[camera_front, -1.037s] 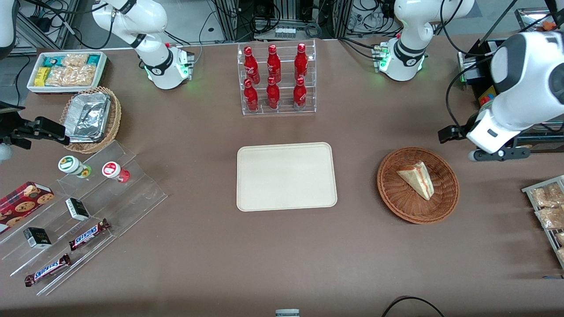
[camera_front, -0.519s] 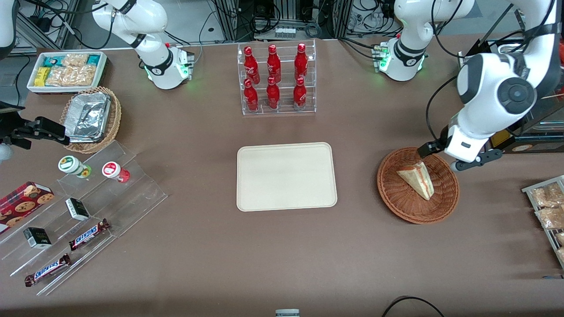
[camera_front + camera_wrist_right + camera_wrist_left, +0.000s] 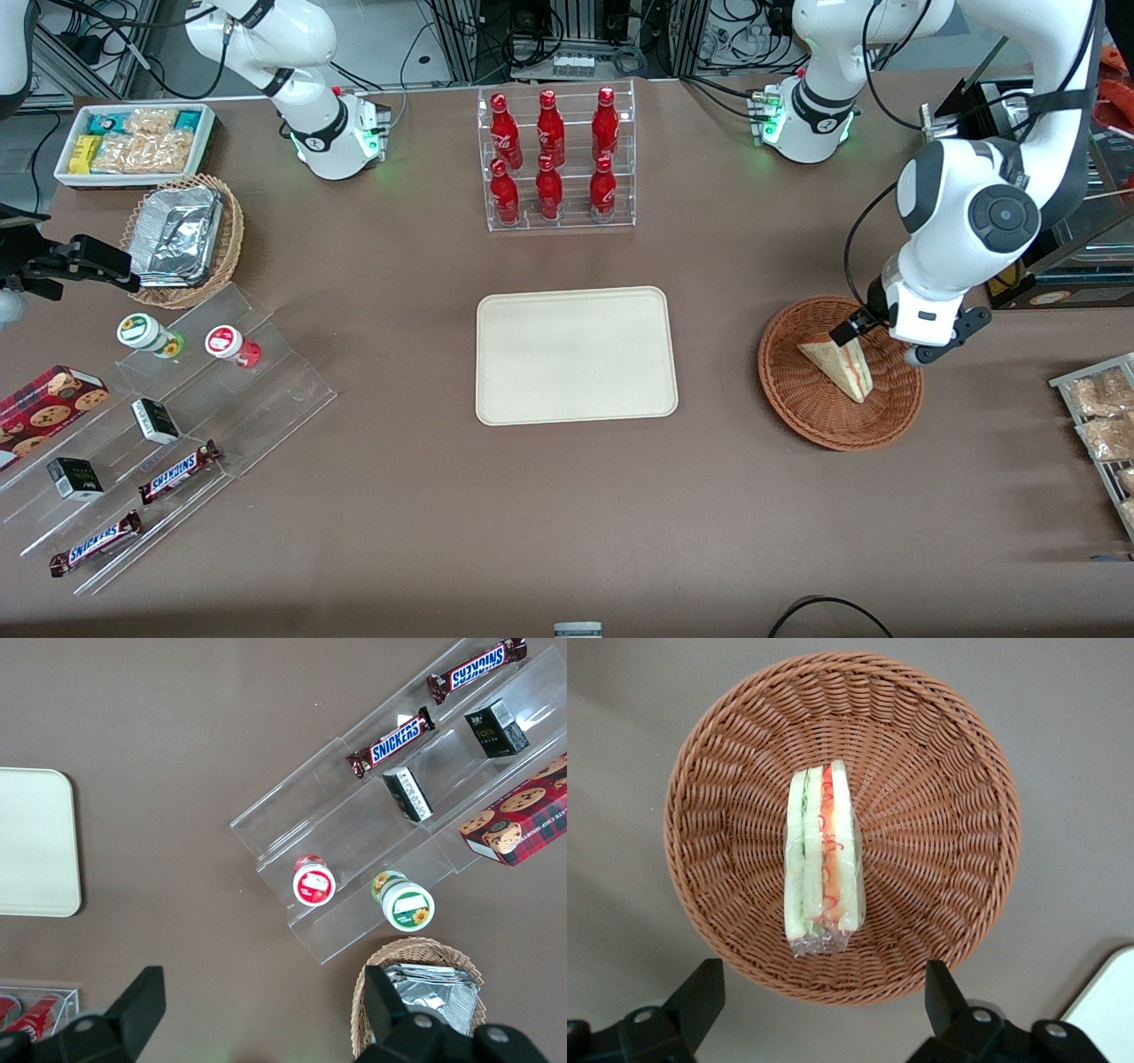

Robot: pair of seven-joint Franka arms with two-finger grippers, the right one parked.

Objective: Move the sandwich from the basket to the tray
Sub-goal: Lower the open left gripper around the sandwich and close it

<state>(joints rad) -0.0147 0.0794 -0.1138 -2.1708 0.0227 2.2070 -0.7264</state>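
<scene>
The sandwich (image 3: 839, 361), a pale bread wedge with red and green filling, lies in the reddish-brown wicker basket (image 3: 797, 408) toward the working arm's end of the table. The left wrist view shows the sandwich (image 3: 824, 859) on edge in the middle of the basket (image 3: 939, 842), wrapped in clear film. My gripper (image 3: 877, 341) hangs open and empty above the basket's rim, its fingers (image 3: 700, 997) spread wide and apart from the sandwich. The cream-beige tray (image 3: 576, 354) lies empty at the table's middle, beside the basket.
A clear rack of red bottles (image 3: 555, 159) stands farther from the camera than the tray. A wire rack of snack packets (image 3: 1103, 425) lies beside the basket at the table's edge. A stepped acrylic stand (image 3: 168, 443), a tan foil basket (image 3: 182, 237) and a white bin (image 3: 133, 142) lie toward the parked arm's end.
My left arm has swung in from the table's edge and come down over the basket. The sandwich, basket and tray have not moved.
</scene>
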